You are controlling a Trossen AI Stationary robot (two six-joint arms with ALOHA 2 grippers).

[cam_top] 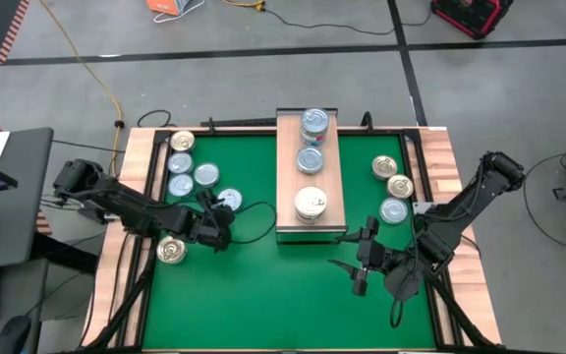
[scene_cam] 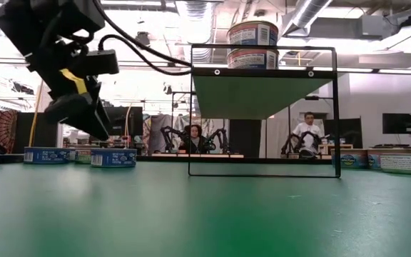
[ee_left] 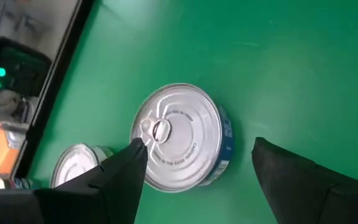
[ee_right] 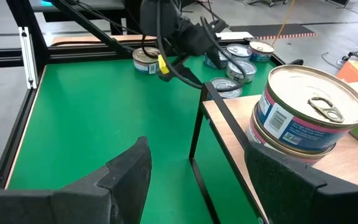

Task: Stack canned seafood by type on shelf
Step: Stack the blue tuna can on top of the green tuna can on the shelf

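Note:
The shelf (cam_top: 334, 182) is a light-wood block on the green mat's far middle. On it stand a blue-silver stack (cam_top: 313, 123), another blue-silver can (cam_top: 310, 159) and a white-topped stack of two (ee_right: 309, 112). My left gripper (cam_top: 219, 220) hangs open just above a blue-silver can (ee_left: 179, 137) that stands flat on the mat; its fingers are not yet around the can. Left of it lie more blue-silver cans (cam_top: 205, 175) and two gold ones (cam_top: 171, 250). My right gripper (cam_top: 356, 263) waits open in the air off the shelf's near end.
Two gold cans (cam_top: 399, 186) and a blue-silver one (cam_top: 394, 209) stand on the mat right of the shelf. The shelf top sits on a black wire frame (scene_cam: 262, 171). A wooden border (cam_top: 136, 187) rims the mat. People sit at tables beyond the far edge.

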